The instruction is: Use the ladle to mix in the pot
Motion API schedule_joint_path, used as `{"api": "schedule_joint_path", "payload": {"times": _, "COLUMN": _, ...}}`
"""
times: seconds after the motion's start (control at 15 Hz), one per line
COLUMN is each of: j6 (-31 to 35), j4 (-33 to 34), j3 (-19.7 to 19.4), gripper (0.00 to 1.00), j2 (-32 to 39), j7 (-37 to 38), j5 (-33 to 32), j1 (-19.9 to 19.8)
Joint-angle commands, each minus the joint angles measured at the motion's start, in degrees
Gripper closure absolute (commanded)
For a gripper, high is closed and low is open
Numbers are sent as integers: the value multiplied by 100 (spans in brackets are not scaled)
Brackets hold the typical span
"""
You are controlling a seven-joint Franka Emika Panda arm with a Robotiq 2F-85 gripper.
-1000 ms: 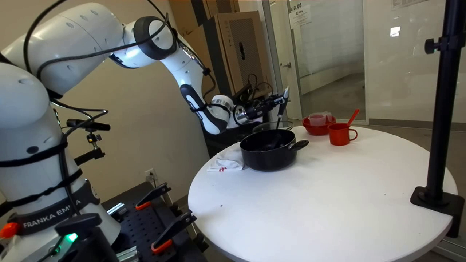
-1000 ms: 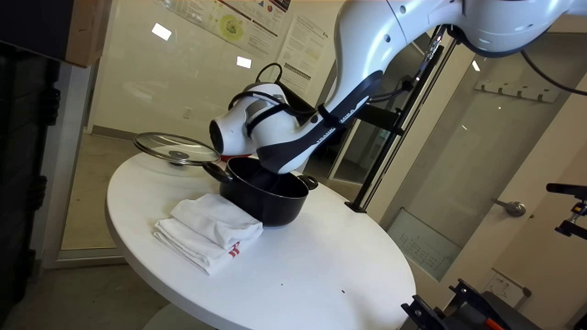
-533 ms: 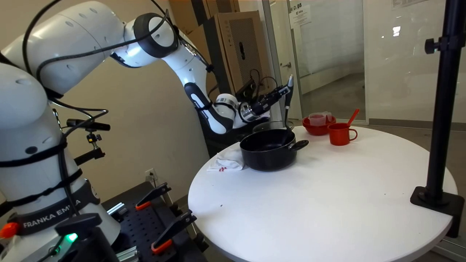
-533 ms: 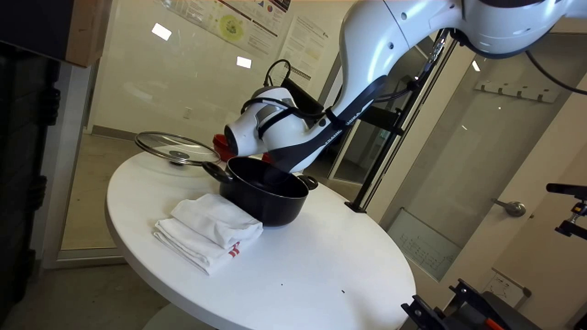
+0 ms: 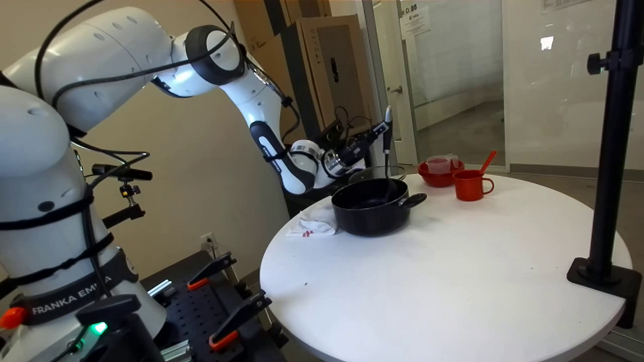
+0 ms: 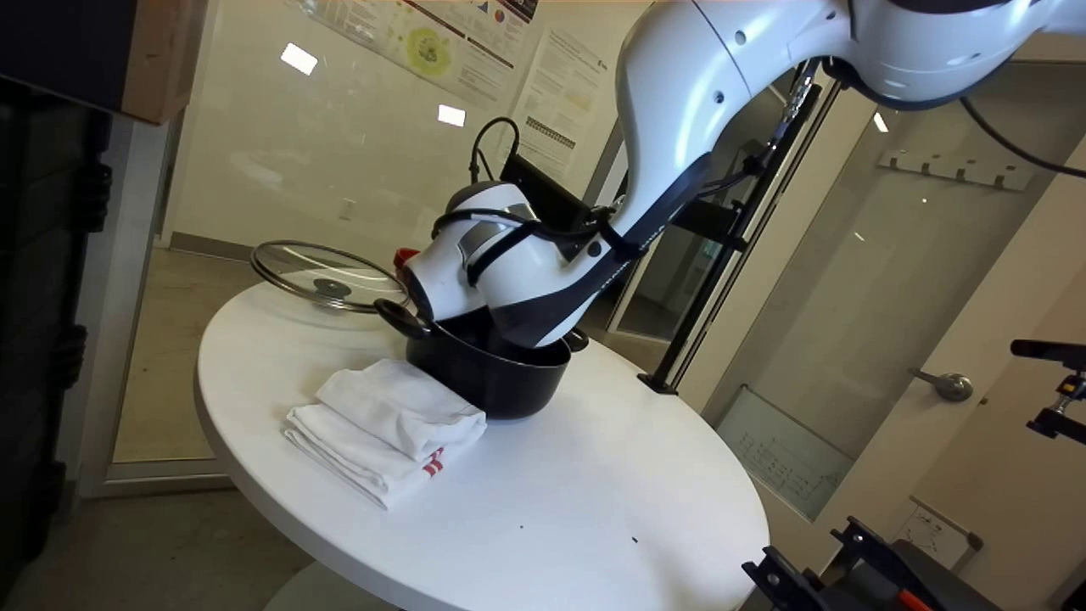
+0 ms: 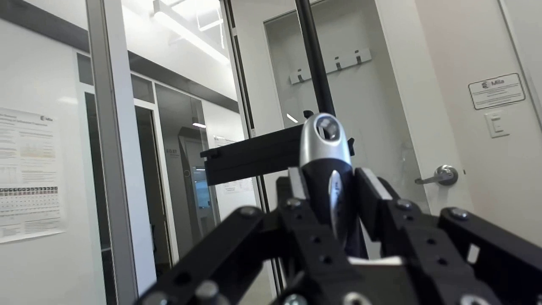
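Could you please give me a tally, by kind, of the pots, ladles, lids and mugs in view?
Pot: 1
Ladle: 1
Lid: 1
Mug: 1
Total: 4

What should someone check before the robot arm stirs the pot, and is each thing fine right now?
1. Claw shut on the ladle: ok.
2. Ladle's lower end inside the pot: ok, as an exterior view shows.
3. Lid off the pot: ok.
4. Pot standing on the table: ok.
5. Towel clear of the pot: cannot tell; it lies close beside, perhaps touching.
6. Contents to stir: cannot tell; the pot's inside is too dark.
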Motion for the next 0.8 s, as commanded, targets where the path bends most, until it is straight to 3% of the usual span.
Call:
{"api": "schedule_joint_path", "payload": {"times": 0.0, "j6": -319, "j4": -380, "j3": 78, "gripper": 92, "j2": 7, "j7": -82, "j5": -162, "j1": 111}}
{"api": "schedule_joint_path", "payload": {"times": 0.4, "j6": -287, "j4": -769, "j3": 308, "gripper": 92, "j2": -72, "j7": -359, "j5": -99, "j1": 123}}
{"api": "schedule_joint_path", "payload": {"times": 0.73, "j6": -180, "j4": -690, "j3": 653, "gripper": 92, "j2": -29, "j7": -456, "j5": -13, "j1": 168}}
